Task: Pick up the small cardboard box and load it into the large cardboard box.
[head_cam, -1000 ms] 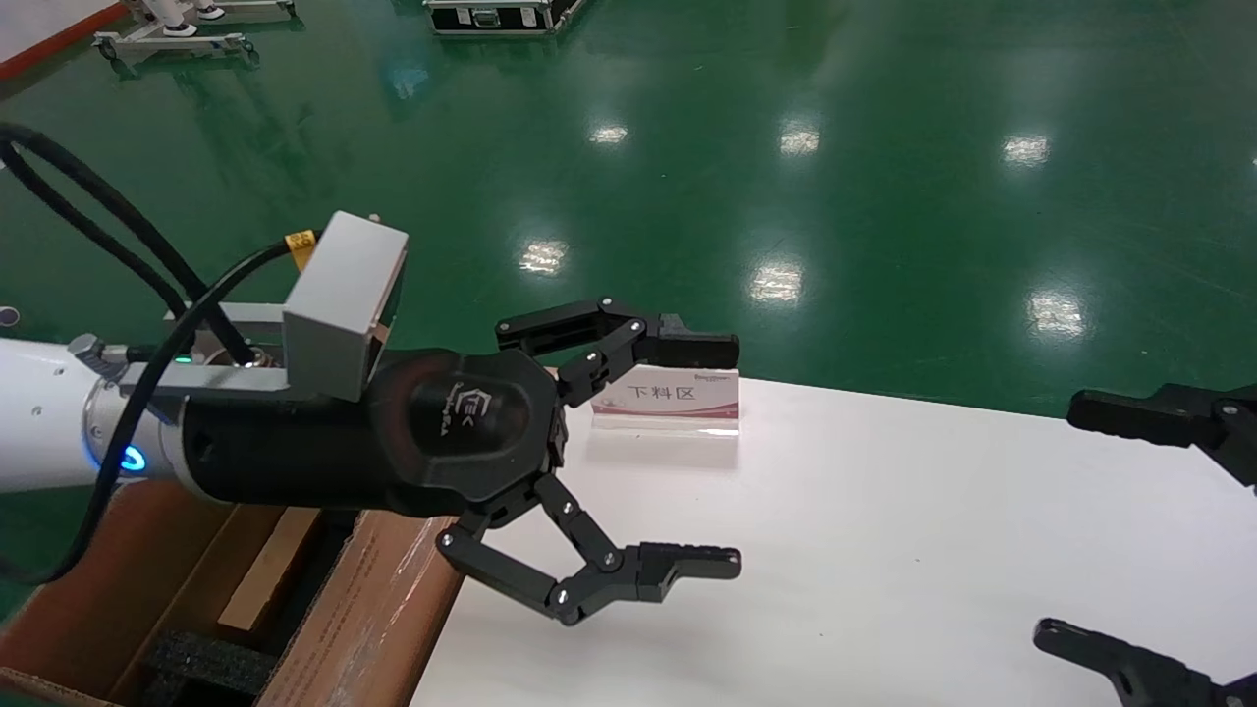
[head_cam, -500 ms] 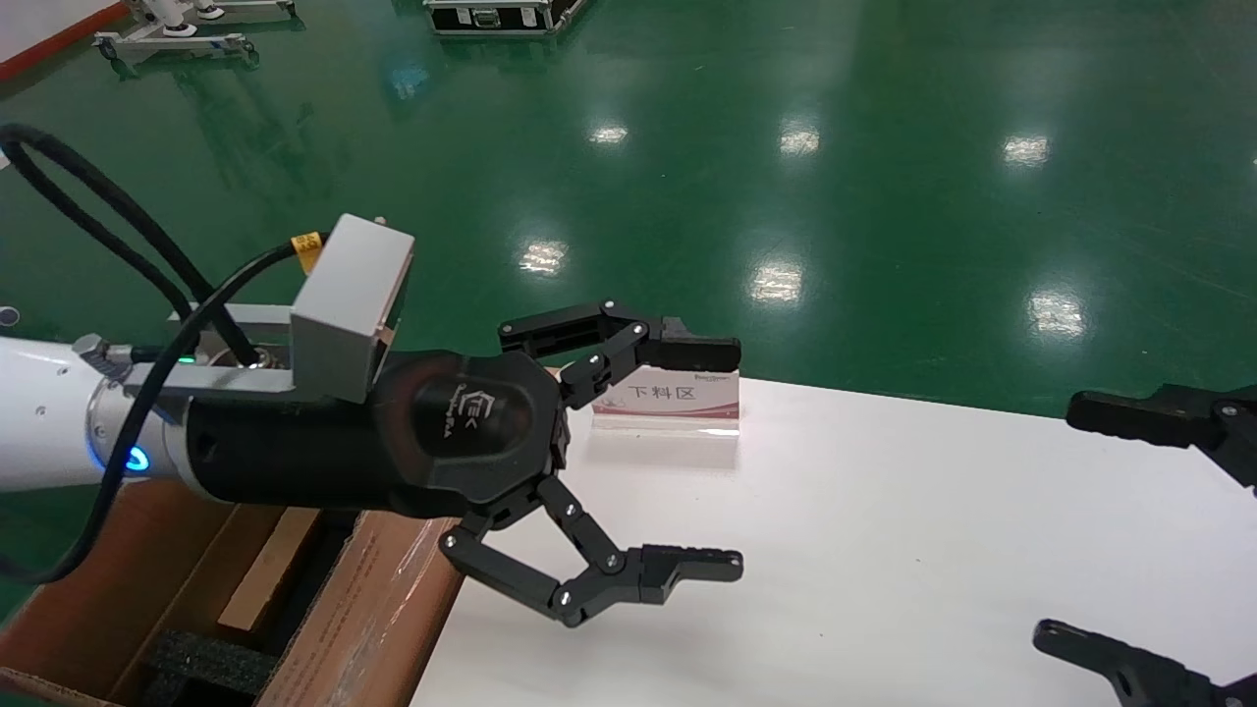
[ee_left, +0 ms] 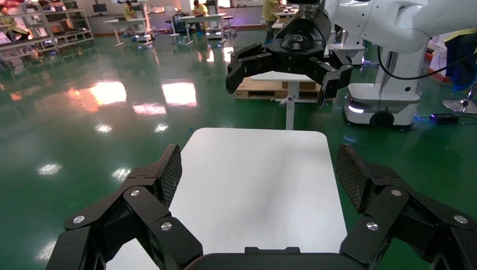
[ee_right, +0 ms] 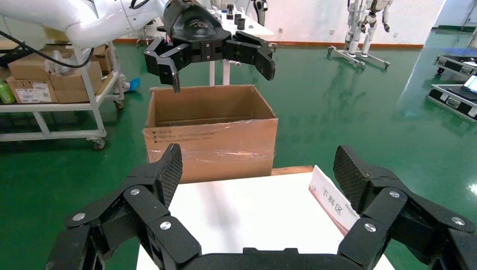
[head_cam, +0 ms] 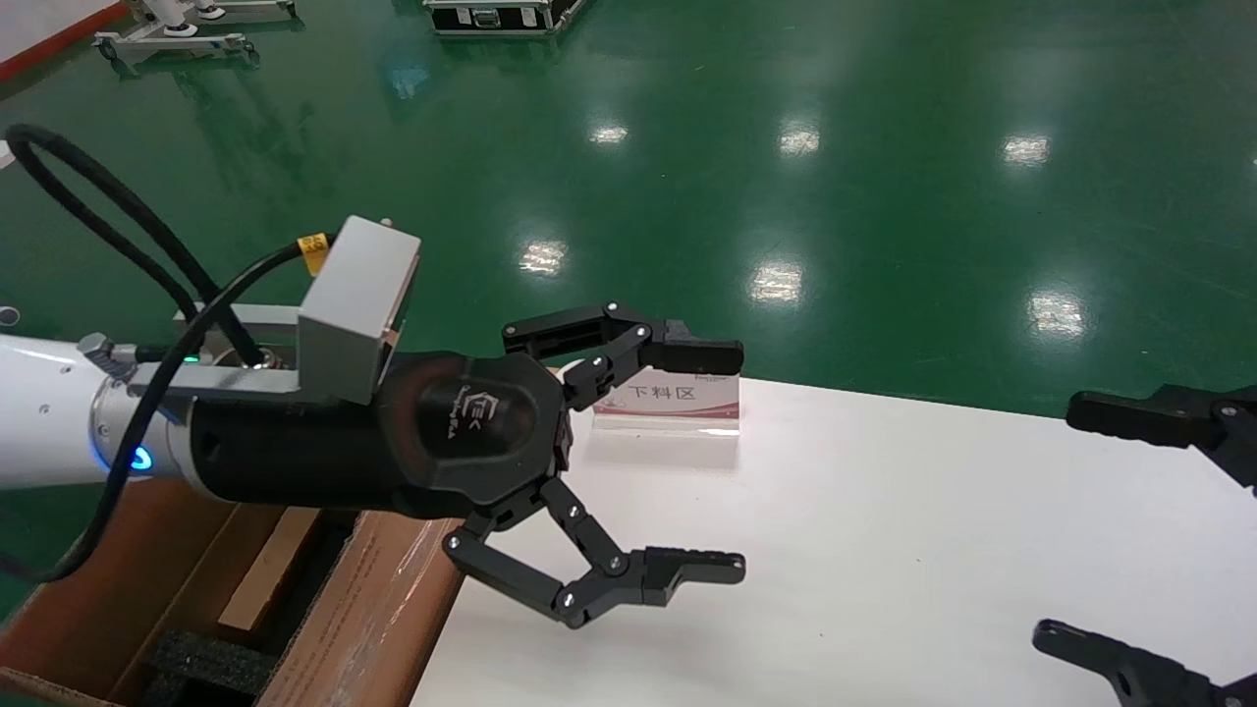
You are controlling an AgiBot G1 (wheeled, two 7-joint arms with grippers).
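I cannot find the small cardboard box on the desk in any view. The only candidate is a slim tan edge (head_cam: 267, 570) standing inside the large brown corrugated cardboard box (head_cam: 368, 609) at the lower left of the head view, beside black foam blocks (head_cam: 211, 660); it may be the small box or a board, I cannot tell which. If it is the box, I judge the loading done and only pulling back is left.

My left gripper (head_cam: 722, 457) hangs over the white desk (head_cam: 884, 550) just right of the carton, jaws spread wide and empty. My right gripper (head_cam: 1080, 520) sits at the right edge of the frame, jaws also spread, holding nothing.

A small white and red sign card (head_cam: 668, 401) stands at the desk's far edge, close behind the left gripper's upper finger. Beyond is glossy green floor (head_cam: 687, 147).
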